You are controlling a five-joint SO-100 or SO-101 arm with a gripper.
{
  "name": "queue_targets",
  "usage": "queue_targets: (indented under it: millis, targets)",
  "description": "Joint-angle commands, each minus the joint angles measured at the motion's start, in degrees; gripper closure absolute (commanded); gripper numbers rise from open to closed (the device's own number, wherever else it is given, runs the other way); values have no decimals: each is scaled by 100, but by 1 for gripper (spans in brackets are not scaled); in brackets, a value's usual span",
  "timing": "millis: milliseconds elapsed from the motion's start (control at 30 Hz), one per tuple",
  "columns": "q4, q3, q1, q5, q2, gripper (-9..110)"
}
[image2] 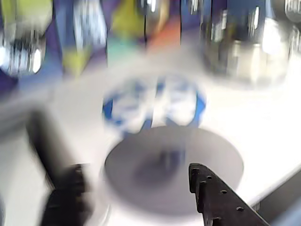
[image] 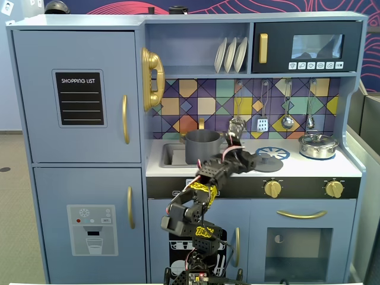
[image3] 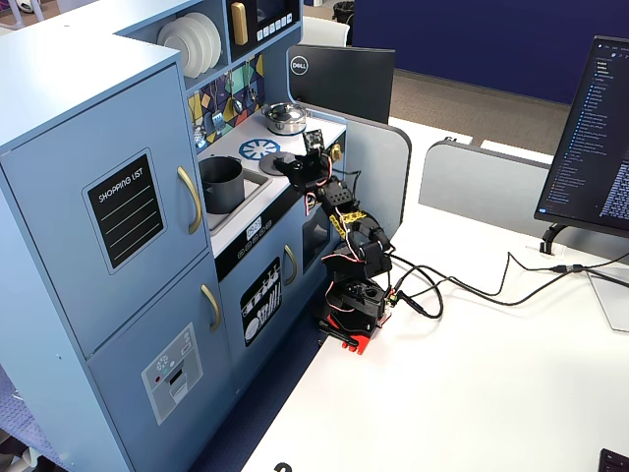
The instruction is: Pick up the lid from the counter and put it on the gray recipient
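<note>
On the white counter of a pale-blue toy kitchen, the lid, a flat matte dark-gray disc with a small center knob, lies just in front of a blue-and-white printed burner ring. In the wrist view the lid fills the lower middle of a blurred frame, with one dark finger low at right and another dark mass low at left (the two stand well apart, on either side of the disc, closed on nothing). The gripper reaches over the counter's front edge, close to the lid's left rim in a fixed view; whether it touches cannot be told. The gray recipient, a tall dark cylinder, stands uncovered to the left, at the sink recess. A shiny silver pot with its own lid sits at the far right of the counter. Behind runs a backsplash of colored triangles hung with utensils, with white plates on the shelf above. In a fixed view from the side, the arm's base rests on a white desk with trailing cables, a monitor at right.
</note>
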Motion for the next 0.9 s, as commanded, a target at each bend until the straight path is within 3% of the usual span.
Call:
queue_targets:
  millis: [0,867]
  targets:
    - [-1521,246,-62,0,-290,75]
    - [-1389,-1556,229,-123,-2769,76]
